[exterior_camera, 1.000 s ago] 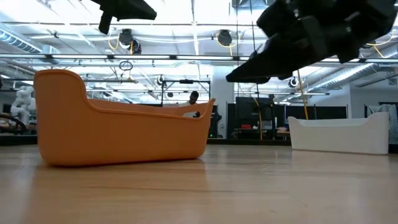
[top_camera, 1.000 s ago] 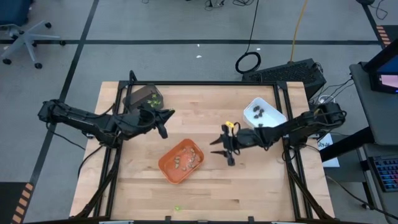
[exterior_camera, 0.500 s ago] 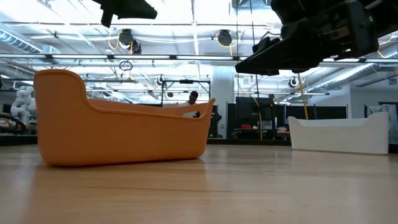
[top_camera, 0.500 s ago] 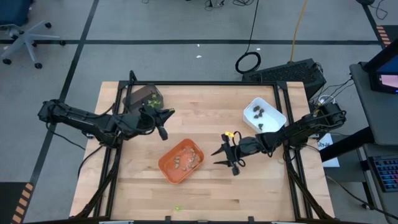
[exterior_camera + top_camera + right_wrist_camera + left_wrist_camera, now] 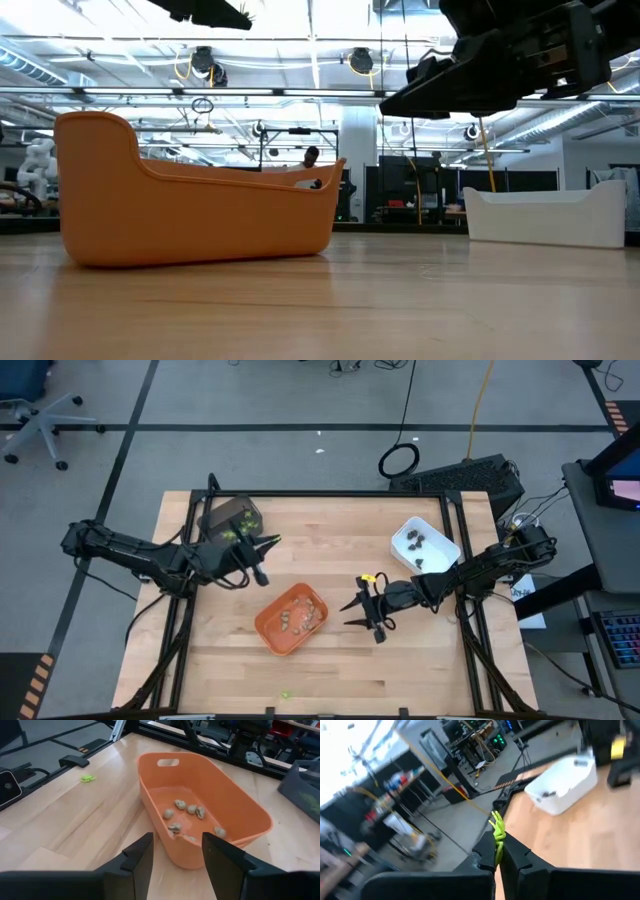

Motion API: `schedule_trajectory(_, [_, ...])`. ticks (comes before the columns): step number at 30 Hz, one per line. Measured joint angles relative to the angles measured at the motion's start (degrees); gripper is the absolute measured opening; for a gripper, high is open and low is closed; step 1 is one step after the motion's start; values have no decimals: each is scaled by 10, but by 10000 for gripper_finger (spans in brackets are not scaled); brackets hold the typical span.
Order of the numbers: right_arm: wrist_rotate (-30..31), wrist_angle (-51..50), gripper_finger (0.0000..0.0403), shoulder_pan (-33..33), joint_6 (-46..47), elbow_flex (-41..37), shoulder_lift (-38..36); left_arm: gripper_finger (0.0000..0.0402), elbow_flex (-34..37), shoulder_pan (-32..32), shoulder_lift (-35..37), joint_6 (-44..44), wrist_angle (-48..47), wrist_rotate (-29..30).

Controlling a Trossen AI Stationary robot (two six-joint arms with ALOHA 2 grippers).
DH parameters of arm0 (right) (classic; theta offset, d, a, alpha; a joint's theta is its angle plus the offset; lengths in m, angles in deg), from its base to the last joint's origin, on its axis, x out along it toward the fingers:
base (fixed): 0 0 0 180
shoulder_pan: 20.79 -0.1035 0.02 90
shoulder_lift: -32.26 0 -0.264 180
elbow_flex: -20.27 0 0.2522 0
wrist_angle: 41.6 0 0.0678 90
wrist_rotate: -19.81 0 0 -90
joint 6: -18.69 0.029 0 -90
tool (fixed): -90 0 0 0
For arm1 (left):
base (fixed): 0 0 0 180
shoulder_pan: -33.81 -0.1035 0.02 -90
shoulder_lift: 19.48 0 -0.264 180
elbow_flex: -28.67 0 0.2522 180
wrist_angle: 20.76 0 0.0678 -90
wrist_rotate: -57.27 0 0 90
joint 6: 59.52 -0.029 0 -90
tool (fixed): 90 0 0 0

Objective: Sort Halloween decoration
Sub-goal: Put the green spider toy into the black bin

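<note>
Grippers over the desk, seen from my remote station: on the left side, my left gripper hangs above the wood beside the dark grey tray, which sits at the far left corner of the desk with lime-green pieces showing inside it. The left fingers are pinched together on a lime-green decoration, its spindly end sticking up past the fingertips in the left wrist view.

Near the middle of the desk sits the orange tray, handle cut-out at one end, with a scatter of tan-grey pieces lying on its floor. One stray lime-green piece lies on bare wood close to the near edge of the desk, apart from every tray; the right wrist view catches it too, to the left of the orange tray.

Just right of the orange tray, my right gripper floats clear of the surface, its fingers spread apart with nothing between them, aimed at the tray's side wall.

Toward the far right of the desk stands the white tray, holding a few dark brown pieces. The low view shows the orange tray and the white tray resting flat on the wood, both arms raised above them.
</note>
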Motion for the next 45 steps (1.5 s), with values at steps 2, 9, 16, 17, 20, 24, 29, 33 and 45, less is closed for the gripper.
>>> schedule_trajectory(2, [0, 1, 157, 0, -6, 0, 0, 4, 0, 0, 0, -64, -1, 0])
schedule_trajectory(9, [0, 16, 157, 3, -36, 0, 0, 4, 0, 0, 0, -184, -1, 0])
schedule_trajectory(16, [0, 20, 157, 10, -48, 0, 0, 4, 0, 0, 0, -240, 0, 0])
schedule_trajectory(17, [0, 20, 157, 11, -47, 0, 0, 4, 0, 0, 0, -232, 0, 2])
schedule_trajectory(20, [0, 18, 157, 14, -45, 0, 0, 4, 0, -3, 0, -180, 0, 37])
schedule_trajectory(24, [0, 18, 157, 17, -44, 0, 0, 4, 0, -22, 0, -66, -8, 144])
schedule_trajectory(29, [2, 18, 157, 18, -44, 0, 0, 4, 0, -74, 0, 116, -68, 264])
schedule_trajectory(33, [16, 18, 157, 17, -43, 0, 0, 4, 0, -135, 1, 237, -136, 217])
schedule_trajectory(45, [47, 11, 157, 21, -28, 0, 1, 4, -17, -396, -29, 605, -475, -147])
